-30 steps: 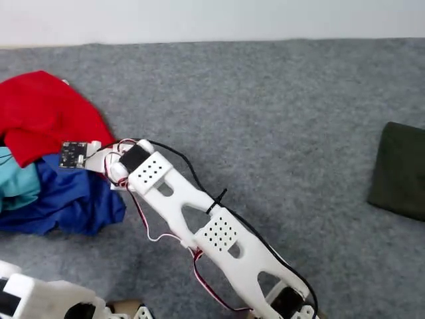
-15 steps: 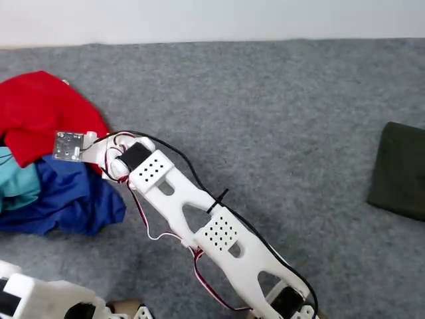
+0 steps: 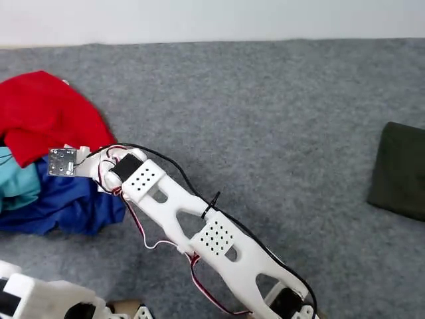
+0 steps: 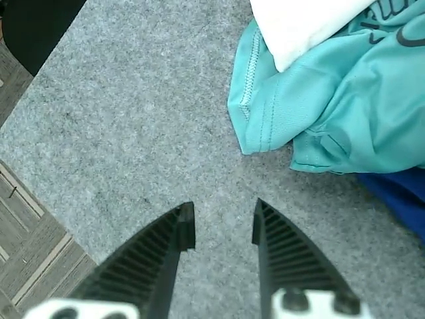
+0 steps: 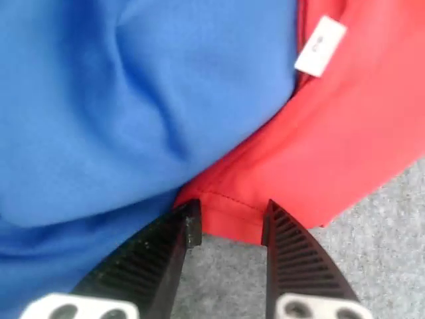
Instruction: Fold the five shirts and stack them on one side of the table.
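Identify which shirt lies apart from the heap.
The dark green shirt: it lies alone, while the red shirt, blue shirt and teal shirt are heaped together.

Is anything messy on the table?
Yes. The red shirt, blue shirt and teal shirt lie crumpled in one overlapping heap at the table's edge, not folded. The dark green shirt on the opposite side lies flat and neat.

A red shirt (image 3: 40,113), a royal blue shirt (image 3: 73,199) and a teal shirt (image 4: 345,100) marked with darker print are seen on the mottled grey table cover (image 3: 265,113). A dark green shirt (image 3: 400,171) is plain. A white label (image 5: 320,45) is borne by the red one. The right arm (image 3: 216,232) is white, dotted with holes.
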Available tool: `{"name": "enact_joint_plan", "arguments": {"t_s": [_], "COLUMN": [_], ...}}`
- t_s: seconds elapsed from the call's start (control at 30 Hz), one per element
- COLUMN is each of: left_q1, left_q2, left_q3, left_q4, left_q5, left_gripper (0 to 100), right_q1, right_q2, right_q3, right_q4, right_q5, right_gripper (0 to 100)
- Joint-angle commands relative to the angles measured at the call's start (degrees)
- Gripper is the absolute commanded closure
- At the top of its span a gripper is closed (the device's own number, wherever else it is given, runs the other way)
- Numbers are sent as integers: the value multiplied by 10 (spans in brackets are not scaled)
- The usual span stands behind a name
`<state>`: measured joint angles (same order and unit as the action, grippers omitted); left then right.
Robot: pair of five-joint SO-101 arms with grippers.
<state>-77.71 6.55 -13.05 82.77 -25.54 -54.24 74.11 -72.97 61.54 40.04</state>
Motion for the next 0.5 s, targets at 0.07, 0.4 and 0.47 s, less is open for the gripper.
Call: {"name": "enact_joint_plan", "arguments": {"t_s": [0.07, 0.4, 0.47], "left_q1": [-3, -3, -3], "left_q2": [-28, -28, -28], "left_q3": [-2, -1, -1], "left_q4": [1, -14, -14], "left_q5": [-3, -2, -2], "left_gripper": [848, 848, 848], "right_q1": [-7, -12, -7], "right_q2": [6, 2, -5], "right_q3": [-10, -10, -10], "right_q4": [-6, 29, 54], "right_q5": [55, 125, 127], "right_gripper": [876, 985, 985]}}
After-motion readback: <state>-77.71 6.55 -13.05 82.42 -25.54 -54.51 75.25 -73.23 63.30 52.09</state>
